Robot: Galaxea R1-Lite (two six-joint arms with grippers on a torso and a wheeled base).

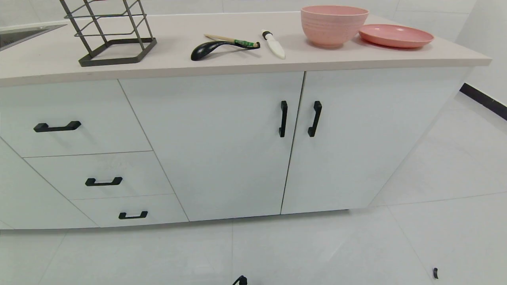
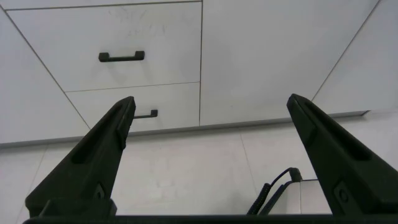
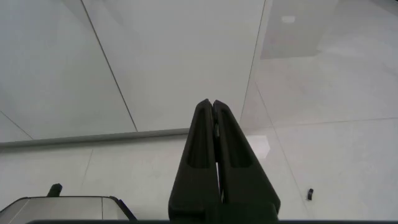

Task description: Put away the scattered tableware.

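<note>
Standing on the pale countertop (image 1: 178,63), the tableware is spread in a loose row. A pink bowl (image 1: 334,24) sits upright toward the right end, and a pink plate (image 1: 396,35) lies flat just beside it, its rim close to the bowl's side; whether they touch cannot be told. Near the middle lies a black spoon (image 1: 210,48), and a pair of wooden chopsticks (image 1: 231,39) lies just behind it and crosses the end of its handle. The chopsticks carry a green band, but any print on it is too small to read. A white knife (image 1: 274,44) with a black end lies just to the right of them. A black wire rack (image 1: 111,31) stands upright toward the left, well apart from the bowl, and a sink (image 1: 23,33) shows at the far left corner.

Below the counter are two white cabinet doors (image 1: 222,146) with black handles and three drawers (image 1: 99,174).

The left gripper (image 2: 211,102) is held above counter height before the drawers with its fingers spread wide and nothing between them. The right gripper (image 3: 212,109) is over the floor (image 3: 323,143) near the cabinet, its fingers pressed together and holding nothing.
</note>
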